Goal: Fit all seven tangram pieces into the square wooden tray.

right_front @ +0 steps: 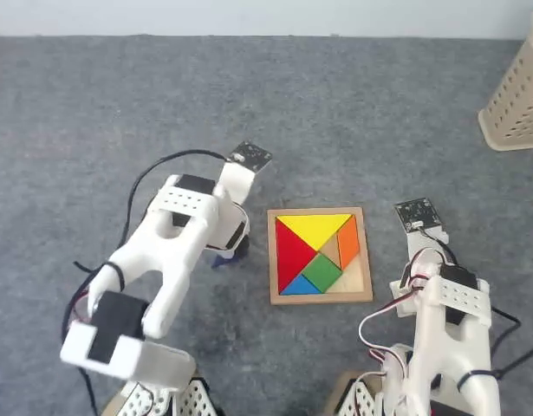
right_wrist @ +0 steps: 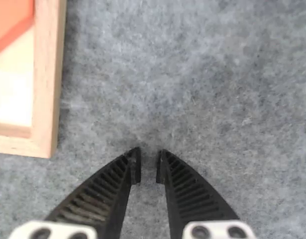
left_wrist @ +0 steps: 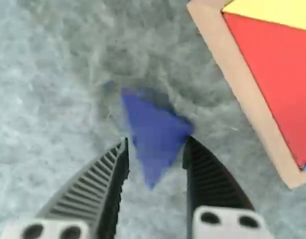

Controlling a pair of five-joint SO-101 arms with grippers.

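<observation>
The square wooden tray [right_front: 321,297] lies in the middle of the grey carpet. It holds a yellow triangle [right_front: 314,229], a red triangle [right_front: 290,254], an orange piece [right_front: 348,242], a green square [right_front: 322,271] and a small blue triangle [right_front: 294,284]. Bare wood shows in its near right corner. My left gripper [left_wrist: 156,143] is just left of the tray, shut on a dark blue triangle [left_wrist: 155,132] low over the carpet. My right gripper [right_wrist: 148,159] is part open, holding nothing, over the carpet by the tray's near right corner [right_wrist: 46,74].
A beige perforated basket [right_front: 517,95] stands at the far right edge. Open carpet stretches behind and to the left of the tray. Black cables trail from both arms.
</observation>
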